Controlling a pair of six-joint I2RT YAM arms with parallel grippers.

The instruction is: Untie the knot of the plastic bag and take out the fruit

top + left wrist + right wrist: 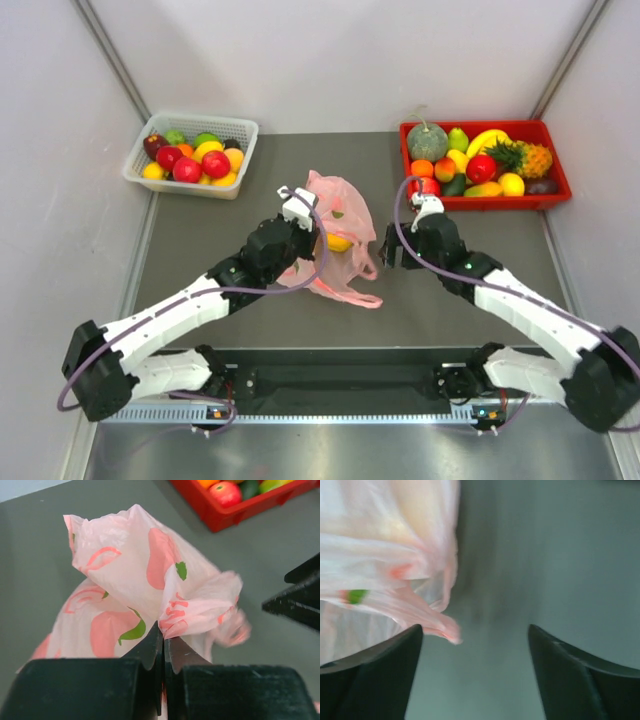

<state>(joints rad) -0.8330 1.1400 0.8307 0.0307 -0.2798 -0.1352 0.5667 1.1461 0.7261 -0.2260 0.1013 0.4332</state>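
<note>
The bag [345,200] lies mid-desk [200,260], with one fruit [338,243] inside it. A filled basket [240,130] stands at the far left and a filled crate [500,203] at the far right (both well apart from the bag). The left hand [163,632] meets the bag's left side; the right hand [475,627] is just beside its right edge.
</note>
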